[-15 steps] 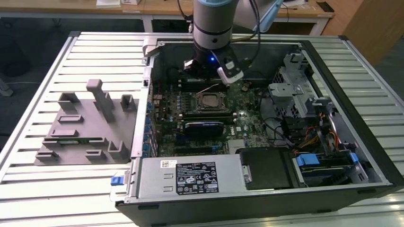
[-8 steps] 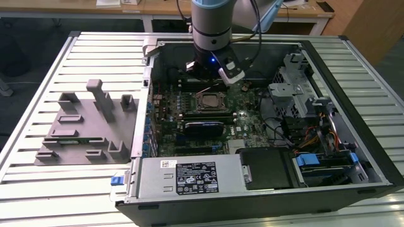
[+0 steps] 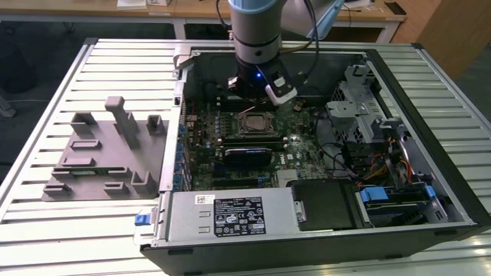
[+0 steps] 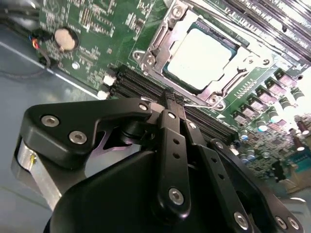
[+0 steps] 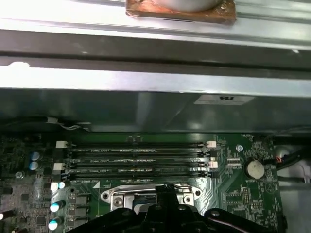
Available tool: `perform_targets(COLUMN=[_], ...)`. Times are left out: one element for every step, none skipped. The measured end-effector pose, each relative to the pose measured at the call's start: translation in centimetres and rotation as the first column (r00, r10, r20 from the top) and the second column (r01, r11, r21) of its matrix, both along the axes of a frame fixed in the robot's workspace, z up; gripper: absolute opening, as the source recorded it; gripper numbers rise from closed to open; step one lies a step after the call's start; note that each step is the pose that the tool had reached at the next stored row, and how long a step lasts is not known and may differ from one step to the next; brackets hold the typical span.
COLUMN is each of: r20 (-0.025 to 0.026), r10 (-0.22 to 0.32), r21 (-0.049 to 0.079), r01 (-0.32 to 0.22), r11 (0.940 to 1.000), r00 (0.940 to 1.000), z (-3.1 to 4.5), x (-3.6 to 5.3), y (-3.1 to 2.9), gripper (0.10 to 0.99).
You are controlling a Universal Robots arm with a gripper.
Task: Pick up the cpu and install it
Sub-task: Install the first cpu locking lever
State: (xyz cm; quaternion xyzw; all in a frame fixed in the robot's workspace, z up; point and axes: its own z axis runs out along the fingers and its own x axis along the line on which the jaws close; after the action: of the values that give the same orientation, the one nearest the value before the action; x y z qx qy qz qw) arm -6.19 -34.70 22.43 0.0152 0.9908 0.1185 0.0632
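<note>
Right now, in the exterior view, I see my gripper (image 3: 259, 98) hanging inside the open computer case (image 3: 429, 144), just above the socket (image 3: 253, 123). In the second wrist view, the cpu (image 4: 201, 56) sits seated in that socket, and the fingers (image 4: 171, 102) look pressed together, empty. In the first wrist view, memory slots (image 5: 136, 158) lie beyond them.

A table of pale ribbed metal slats (image 3: 115, 69) carries everything. An open computer case (image 3: 429, 144) lies flat on it, filling the middle and the exterior view's right, its motherboard (image 3: 261, 144) facing up. Just beside the case, toward the exterior view's left, a grey plastic fixture tray (image 3: 100, 167) with upright posts and low blocks rests directly on the slats.
</note>
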Motion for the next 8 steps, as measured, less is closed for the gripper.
perform_targets(r20=[0.0001,0.0,0.0001,0.0,0.0,0.0,0.0001,0.0001], r10=[-0.017,-0.036,-0.051,-0.061,-0.068,-0.074,-0.08,-0.086], r21=[0.0,-0.001,-0.001,-0.001,-0.001,-0.001,-0.001,-0.001], r01=[0.017,0.036,0.051,0.061,0.068,0.074,0.08,0.086], r11=[0.9999,0.9994,0.9987,0.9981,0.9977,0.9973,0.9968,0.9963], r00=[0.9999,0.9994,0.9987,0.9981,0.9977,0.9973,0.9968,0.9963], z=[-0.06,-0.11,-0.16,-0.2,-0.25,-0.3,-0.35,-0.42], x=[0.0,0.0,0.0,0.0,0.0,0.0,0.0,0.0], y=[0.0,0.0,0.0,0.01,0.03,0.04,0.05,0.06], gripper=[0.106,0.106,0.106,0.106,0.106,0.106,0.106,0.106])
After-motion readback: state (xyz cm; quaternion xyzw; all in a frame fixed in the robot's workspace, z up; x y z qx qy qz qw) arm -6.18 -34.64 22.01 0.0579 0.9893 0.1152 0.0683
